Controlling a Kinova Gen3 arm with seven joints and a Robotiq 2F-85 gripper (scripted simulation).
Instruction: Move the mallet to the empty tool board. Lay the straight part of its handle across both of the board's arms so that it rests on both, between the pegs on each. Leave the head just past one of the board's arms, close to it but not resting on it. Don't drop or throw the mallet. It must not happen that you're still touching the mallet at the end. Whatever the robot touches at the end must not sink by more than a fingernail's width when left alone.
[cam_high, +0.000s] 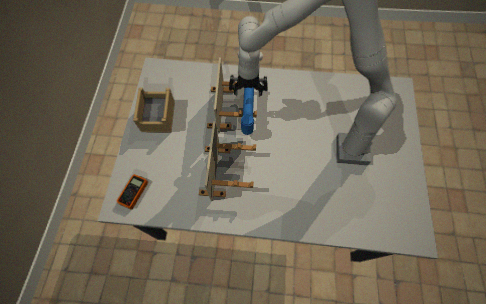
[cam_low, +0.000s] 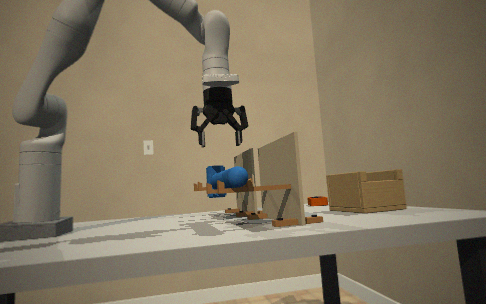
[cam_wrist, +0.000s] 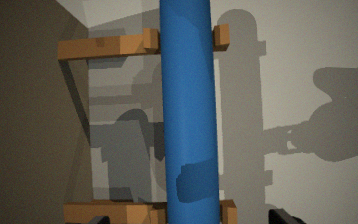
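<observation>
Starting at your left in the top view, you have a tiled floor (cam_high: 75, 260) around a pale grey table (cam_high: 320, 220). Near the table's left edge sits an orange multimeter (cam_high: 132, 191), and behind it an open wooden crate (cam_high: 154, 110). Move right and you reach two upright tool boards standing end to end, each with two wooden arms reaching toward the arm's side. The nearer tool board (cam_high: 212, 165) has bare arms. The farther tool board (cam_high: 218, 87) carries the blue mallet (cam_high: 248, 111), which lies across both of its arms between the pegs. Further right, the grey robot base (cam_high: 344, 156) stands on the table. From the exterior view you see plain beige walls and a wall socket (cam_low: 148, 147) behind the arm.

The claw (cam_low: 219, 140) hangs pointing straight down with its fingers spread fully wide and nothing in them. It sits directly above the mallet's handle, apart from it, over the stretch between the board's two arms. In the wrist view the handle (cam_wrist: 190, 110) runs straight up the middle, crossing both wooden arms.
</observation>
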